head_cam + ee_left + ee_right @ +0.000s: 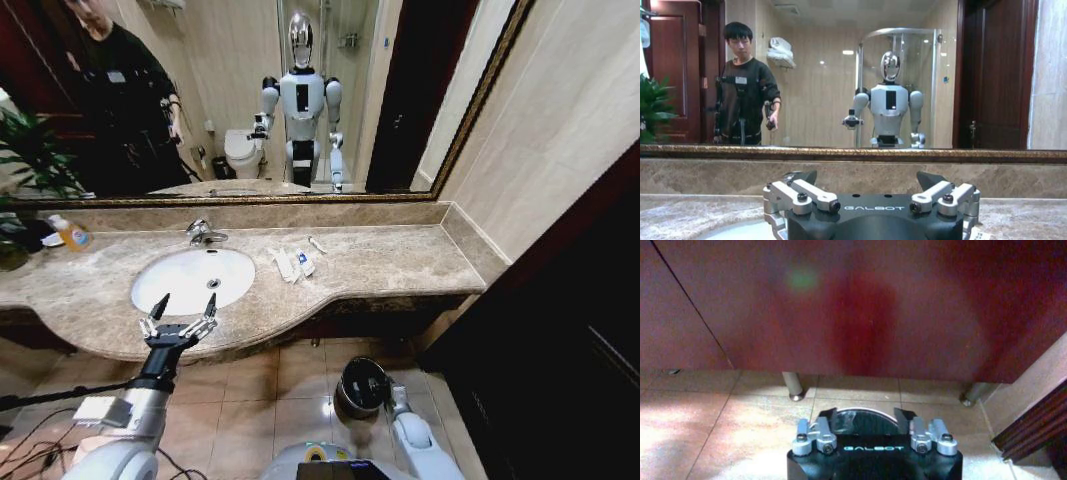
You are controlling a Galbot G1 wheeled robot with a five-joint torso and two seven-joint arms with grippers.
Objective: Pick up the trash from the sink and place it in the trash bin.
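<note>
I'm on the reach — left gripper (181, 312) spread at the sink (150, 290) edge, next needing travel toward the sachets (293, 264) — right gripper (870, 426) over the trash bin (362, 385), half open.

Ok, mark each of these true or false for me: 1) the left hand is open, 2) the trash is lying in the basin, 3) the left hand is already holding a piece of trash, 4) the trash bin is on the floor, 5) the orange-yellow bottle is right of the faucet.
1) True: the left hand hovers open by the front edge of the sink.
2) False: the trash lies on the countertop, to the right of the basin.
3) False: nothing is between its fingers.
4) True: the trash bin stands on the floor tiles below the counter, by the right hand.
5) False: the orange-yellow bottle stands left of the faucet.
</note>
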